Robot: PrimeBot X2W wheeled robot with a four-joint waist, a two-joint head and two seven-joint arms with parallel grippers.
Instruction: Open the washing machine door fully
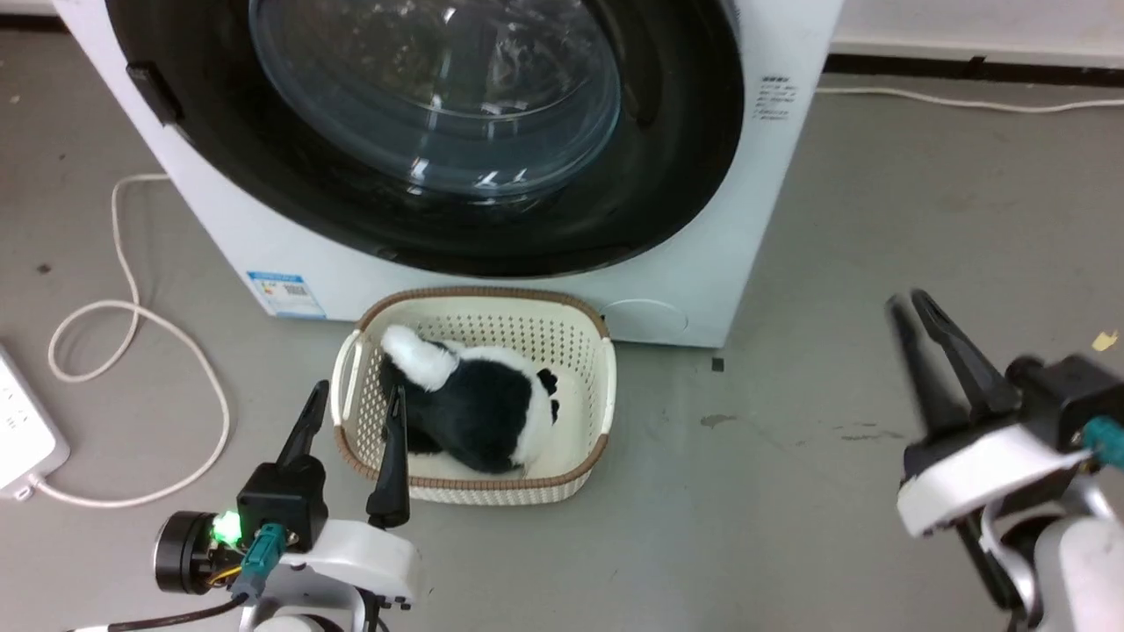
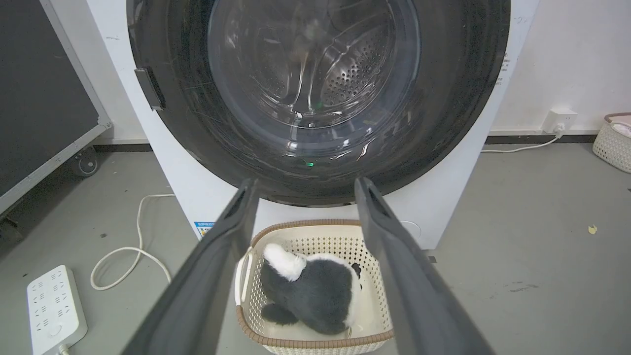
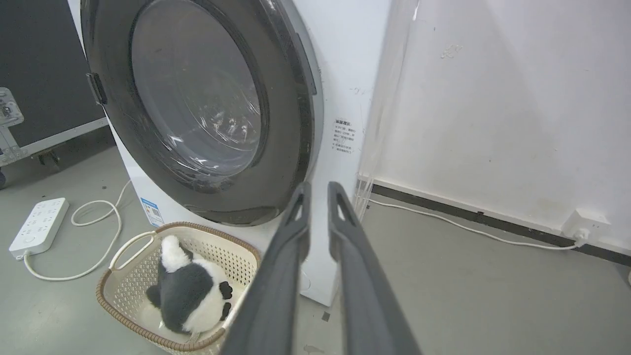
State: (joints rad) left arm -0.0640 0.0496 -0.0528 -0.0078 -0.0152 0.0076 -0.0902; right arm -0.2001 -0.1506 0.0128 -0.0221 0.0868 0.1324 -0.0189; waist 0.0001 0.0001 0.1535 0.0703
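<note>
the door (image 1: 439, 114) lies shut, flat against the front of the white machine (image 1: 263, 237) and filling nearly its whole width. its handle (image 1: 154, 92) sits on the door's left edge, untouched. through the domed glass the left wrist view shows the holed steel drum (image 2: 345, 74).

the left gripper (image 1: 358, 392) is spread wide, with nothing between its fingers. it hangs low in front of the machine, by the near left corner of a cream basket (image 1: 606, 386). in the head view one finger overlaps the basket's left rim; whether it touches i cannot tell. its fingers point at the door's lower part, well short of it.

the right gripper (image 1: 908, 300) has its fingers drawn almost together, a thin slit between them, holding nothing. it is over bare floor (image 1: 790, 491), off to the right of the machine and well apart from the door.

the basket stands on the floor just beside the machine's base, below the door's bottom edge. a black and white plush toy (image 1: 479, 408) lies in it. at the left side of the floor a white power strip (image 1: 22, 430) lies with its cable (image 1: 132, 307) looped toward the machine.
</note>
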